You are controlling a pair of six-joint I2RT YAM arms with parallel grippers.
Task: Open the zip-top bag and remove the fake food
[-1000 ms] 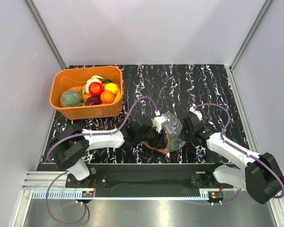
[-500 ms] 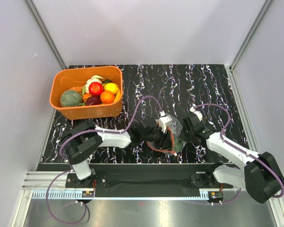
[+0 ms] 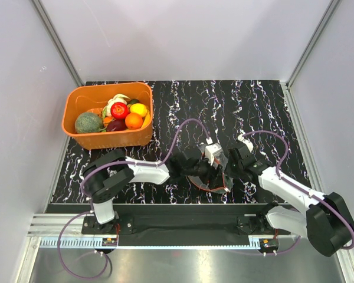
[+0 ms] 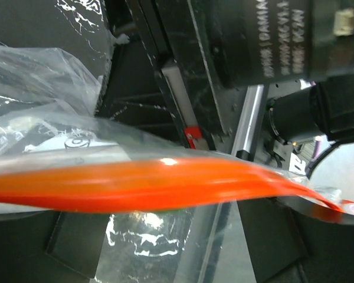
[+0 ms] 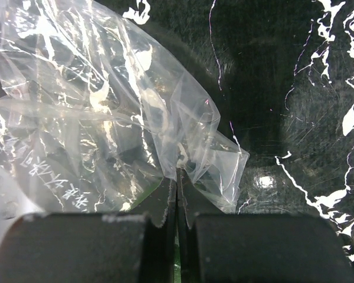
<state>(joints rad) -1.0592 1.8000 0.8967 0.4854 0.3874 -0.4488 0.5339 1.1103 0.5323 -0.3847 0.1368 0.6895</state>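
Observation:
The zip-top bag [image 3: 222, 159] lies crumpled near the table's front edge, between my two grippers. Its orange-red zip strip [image 4: 135, 186] runs straight across the left wrist view. My left gripper [image 3: 213, 171] is at the bag's mouth, its jaws [image 4: 177, 250] standing wide apart with clear plastic between them. My right gripper [image 5: 177, 172] is shut on a fold of the bag's plastic [image 5: 106, 118]. A shiny red piece [image 3: 119, 110] and a dark maroon piece [image 3: 115, 125] of fake food lie in the basket. A sliver of green shows low between the right fingers; what it is I cannot tell.
The orange basket [image 3: 106, 140] stands at the back left, holding orange and yellow balls, a green broccoli-like piece [image 3: 88, 122] and a white piece. Grey walls close in the black marbled table [image 3: 224, 100] on three sides.
My left arm has reached further right, up against the right gripper, and its jaws have widened. The bag has bunched up smaller between the two grippers. The right gripper stays shut.

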